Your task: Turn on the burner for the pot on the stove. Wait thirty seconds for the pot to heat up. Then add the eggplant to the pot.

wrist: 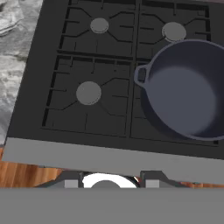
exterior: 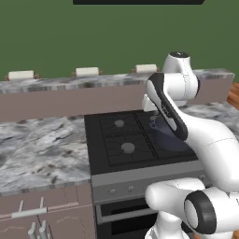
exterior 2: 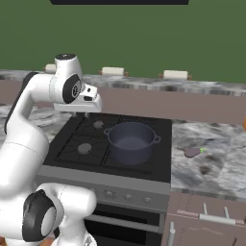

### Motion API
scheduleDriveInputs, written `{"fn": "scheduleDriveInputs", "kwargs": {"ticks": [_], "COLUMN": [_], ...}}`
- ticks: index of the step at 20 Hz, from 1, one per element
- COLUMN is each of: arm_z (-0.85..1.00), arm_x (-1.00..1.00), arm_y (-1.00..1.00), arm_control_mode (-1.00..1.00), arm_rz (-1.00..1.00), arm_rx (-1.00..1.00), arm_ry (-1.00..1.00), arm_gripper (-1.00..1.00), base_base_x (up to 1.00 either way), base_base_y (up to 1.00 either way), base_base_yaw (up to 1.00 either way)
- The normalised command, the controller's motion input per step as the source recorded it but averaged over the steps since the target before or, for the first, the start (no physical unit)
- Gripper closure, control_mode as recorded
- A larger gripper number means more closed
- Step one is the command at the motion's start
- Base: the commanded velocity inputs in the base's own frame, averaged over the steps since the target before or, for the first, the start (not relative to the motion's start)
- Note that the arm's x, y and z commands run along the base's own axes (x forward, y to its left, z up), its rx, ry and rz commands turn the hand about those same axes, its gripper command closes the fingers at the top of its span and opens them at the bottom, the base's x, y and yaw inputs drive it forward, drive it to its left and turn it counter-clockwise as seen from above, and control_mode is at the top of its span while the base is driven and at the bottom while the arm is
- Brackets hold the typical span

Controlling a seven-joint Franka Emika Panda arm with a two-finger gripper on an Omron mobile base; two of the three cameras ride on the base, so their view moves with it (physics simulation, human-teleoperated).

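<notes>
While the arm [exterior 2: 29,120] bends up over the stove [exterior 2: 86,139], the counter [exterior: 37,149] on the far left lies grey and marbled, with drawers [exterior: 42,210] under it. Next comes the stove, black, with four burners. Its two left burners show round grey caps [wrist: 88,92]. On the front right burner sits the pot [exterior 2: 131,141] — round, deep and dark blue-grey, with a small handle [wrist: 141,75] on each side. In the right base view the pot looks empty inside. The stove's grey front panel [exterior 2: 120,185] has small knobs [exterior 2: 127,196], and the oven door [exterior 2: 122,223] is below.

The hand [exterior 2: 79,101] hangs above the back left part of the stove, near the pot but not touching it. In the hand view it looks down on the burners and the pot. The fingers are apart, as can be seen at the bottom of that view.

Further right, on the counter [exterior 2: 211,144] beside the stove, lies the eggplant [exterior 2: 192,152] — a small dull purple lump, well apart from the pot. Behind everything runs a low ledge [exterior 2: 182,89] with three pale blocks [exterior 2: 175,75] on it, and a green wall [exterior 2: 144,38].
</notes>
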Motion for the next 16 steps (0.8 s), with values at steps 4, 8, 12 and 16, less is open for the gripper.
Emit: {"fn": "scheduleDriveInputs", "kwargs": {"ticks": [4, 8, 12, 16], "arm_z": [0.0, -0.01, -0.05, -0.09], "arm_x": [-0.13, -0.34, -0.43, -0.5], "arm_y": [0.0, 0.0, -0.01, -0.15], "arm_control_mode": [-1.0, -1.0, -1.0, -1.0], "arm_rz": [0.0, 0.0, 0.0, -0.02], "arm_rx": [0.0, 0.0, 0.0, 0.0], "arm_ry": [0.0, 0.0, 0.0, 0.0], "arm_gripper": [-1.0, -1.0, -1.0, -1.0], "base_base_x": [0.0, 0.0, 0.0, 0.0], "base_base_y": [0.0, 0.0, 0.0, 0.0], "base_base_yaw": [0.0, 0.0, 0.0, 0.0]}}
